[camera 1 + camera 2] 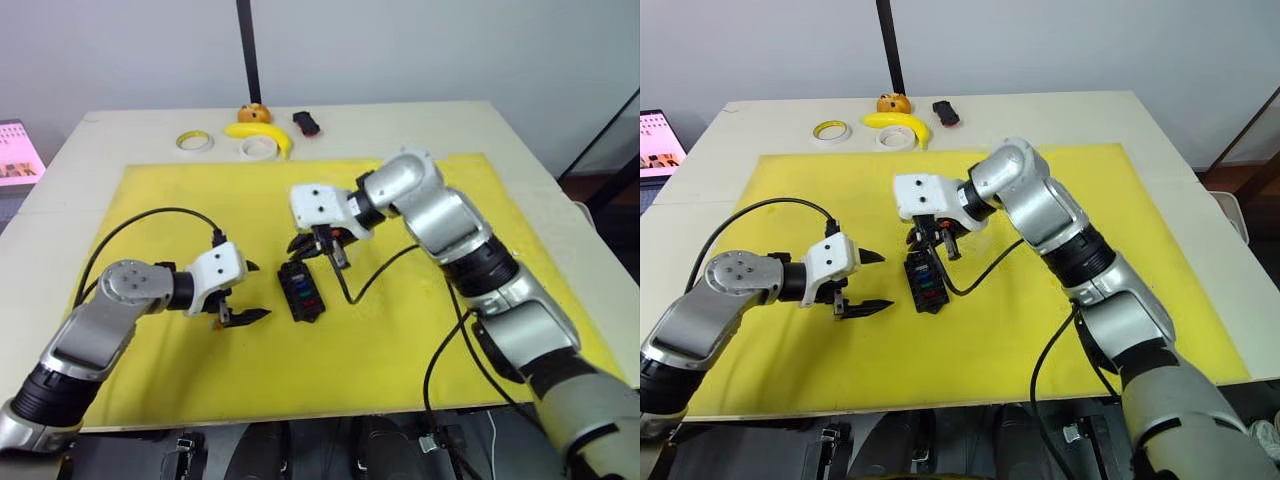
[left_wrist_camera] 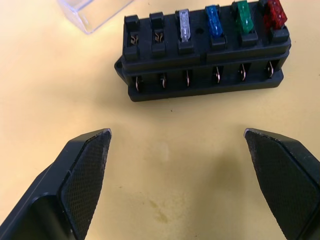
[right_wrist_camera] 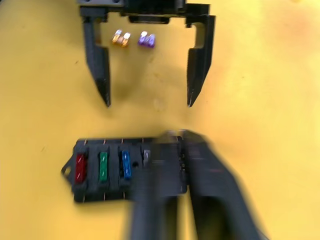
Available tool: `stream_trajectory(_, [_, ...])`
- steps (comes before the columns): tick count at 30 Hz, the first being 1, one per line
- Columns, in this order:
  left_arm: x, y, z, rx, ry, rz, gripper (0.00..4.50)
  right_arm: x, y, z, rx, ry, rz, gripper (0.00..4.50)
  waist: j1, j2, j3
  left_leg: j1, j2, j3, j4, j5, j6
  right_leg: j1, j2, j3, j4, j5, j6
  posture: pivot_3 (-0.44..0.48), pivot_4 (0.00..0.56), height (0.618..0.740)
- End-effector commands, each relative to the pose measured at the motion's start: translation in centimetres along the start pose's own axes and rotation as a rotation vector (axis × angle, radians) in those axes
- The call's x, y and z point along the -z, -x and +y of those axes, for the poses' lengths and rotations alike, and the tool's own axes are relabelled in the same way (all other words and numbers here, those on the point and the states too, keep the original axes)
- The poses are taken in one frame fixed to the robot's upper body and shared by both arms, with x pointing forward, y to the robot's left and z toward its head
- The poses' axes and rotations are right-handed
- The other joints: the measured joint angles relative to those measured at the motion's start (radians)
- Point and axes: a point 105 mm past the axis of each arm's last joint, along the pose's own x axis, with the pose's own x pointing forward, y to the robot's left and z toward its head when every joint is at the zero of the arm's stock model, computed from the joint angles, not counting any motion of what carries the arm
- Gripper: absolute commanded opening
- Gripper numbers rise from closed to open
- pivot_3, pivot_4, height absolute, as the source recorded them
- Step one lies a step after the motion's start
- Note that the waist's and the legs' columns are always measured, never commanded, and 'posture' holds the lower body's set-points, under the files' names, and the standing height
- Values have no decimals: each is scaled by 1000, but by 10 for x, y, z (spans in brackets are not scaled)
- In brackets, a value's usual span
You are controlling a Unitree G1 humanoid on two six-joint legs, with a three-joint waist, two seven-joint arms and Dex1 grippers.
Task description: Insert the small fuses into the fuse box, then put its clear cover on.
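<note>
Fuse box (image 2: 205, 55) lies on the yellow mat (image 1: 400, 340) between both grippers, w/ red (image 2: 274, 13), green (image 2: 243, 11), blue (image 2: 213, 21) and grey (image 2: 183, 25) fuses seated in one row; two slots at the row's far end are vacant. Left gripper (image 2: 177, 145) rests just beside the box, fingers spread wide, holding nothing; yellow fuse (image 3: 120, 38) and purple fuse (image 3: 146, 39) lie loose on the mat under its wrist. Right gripper (image 1: 318, 247) sits over the box's vacant end, fingers nearly shut; clear cover (image 2: 92, 11) lies on the mat just past the box.

We count one fuse box (image 2: 202, 52) holding four fuses: grey (image 2: 183, 25), blue (image 2: 213, 21), green (image 2: 243, 11) and red (image 2: 274, 12). Two loose fuses, yellow (image 3: 120, 38) and purple (image 3: 146, 39). One clear cover (image 2: 90, 11). Two tape rolls (image 1: 194, 141).
</note>
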Motion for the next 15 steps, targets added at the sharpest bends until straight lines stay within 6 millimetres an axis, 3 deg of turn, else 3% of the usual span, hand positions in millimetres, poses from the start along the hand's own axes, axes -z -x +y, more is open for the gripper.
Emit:
stream_trajectory(1, [-10,6,6,-26,-24,-31,4500,-13,6,0,39,49,-116,47,0,0,0,0,0,0,0,0,0,0,0,0,0,0,0,0,150,740])
stream_trajectory(15, [-14,6,10,-28,-14,-42,4500,24,-8,9,28,-130,-136,47,0,0,0,0,0,0,0,0,0,0,0,0,0,0,0,0,150,740])
